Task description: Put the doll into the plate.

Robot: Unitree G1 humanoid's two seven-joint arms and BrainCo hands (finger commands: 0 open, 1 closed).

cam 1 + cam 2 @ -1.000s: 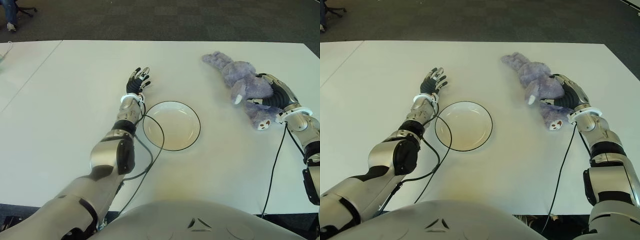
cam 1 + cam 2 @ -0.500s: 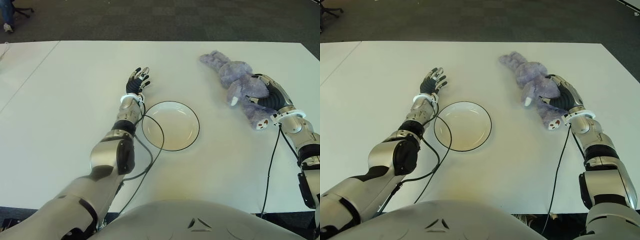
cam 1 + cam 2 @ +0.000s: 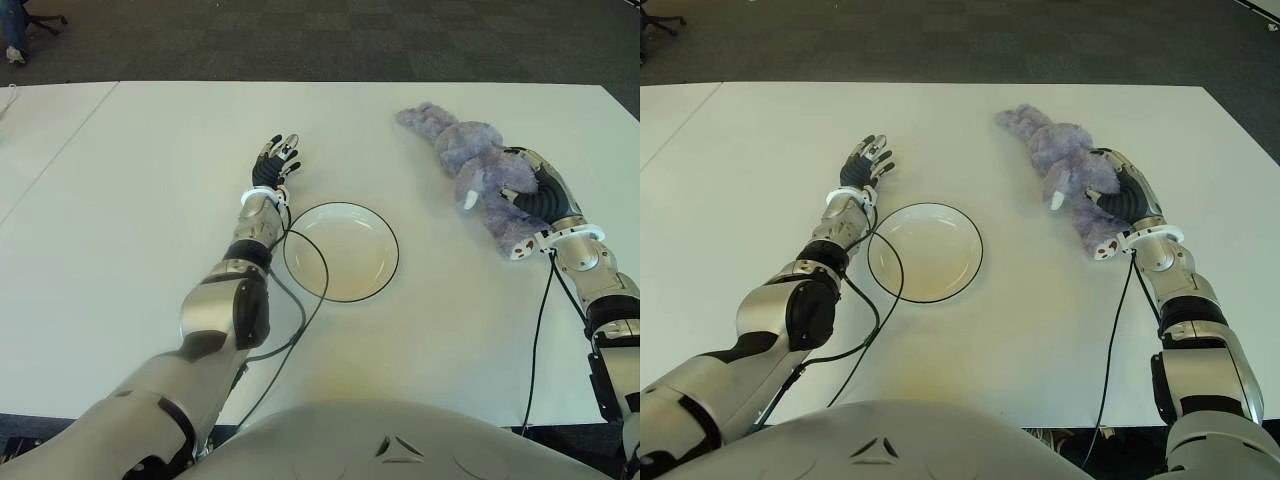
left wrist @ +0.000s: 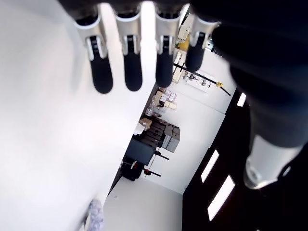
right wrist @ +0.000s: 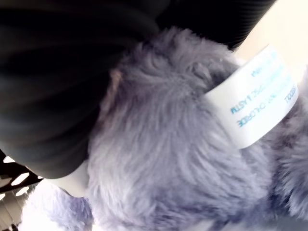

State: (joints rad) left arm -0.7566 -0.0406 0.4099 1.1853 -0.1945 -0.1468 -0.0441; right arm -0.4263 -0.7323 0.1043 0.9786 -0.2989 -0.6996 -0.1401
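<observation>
Purple-grey plush covers the doll (image 3: 478, 170), a soft elephant-like toy with a small white sewn-in label and a pale foot sole showing pink marks near my wrist. It lies lengthwise on the white table (image 3: 140, 200), well to the right of the plate (image 3: 341, 251) and apart from it, with its far end pointing toward the table's back edge. My right hand (image 3: 541, 192) is pressed onto the doll's near half, dark palm against the fur and fingers curled around the body, so I am gripping the doll. Whether it is raised off the table at all I cannot tell from the head camera; it seems to sit on the surface.

My right wrist camera shows what the eye views do not: fur filling nearly the whole picture, my black palm tight against it, and blue printed lines on the white sewn-in label (image 5: 254, 96), too small to read. The eye views instead give the layout, with the round white plate and its dark rim holding nothing.

My left hand (image 3: 276, 161) shows just beyond the plate's left rim, idle. Its wrist view shows four dark fingertips (image 4: 102, 79) stretched straight out over the white tabletop, spread and grasping nothing. A black cable (image 3: 300, 310) loops from that forearm across the plate's left edge.
</observation>
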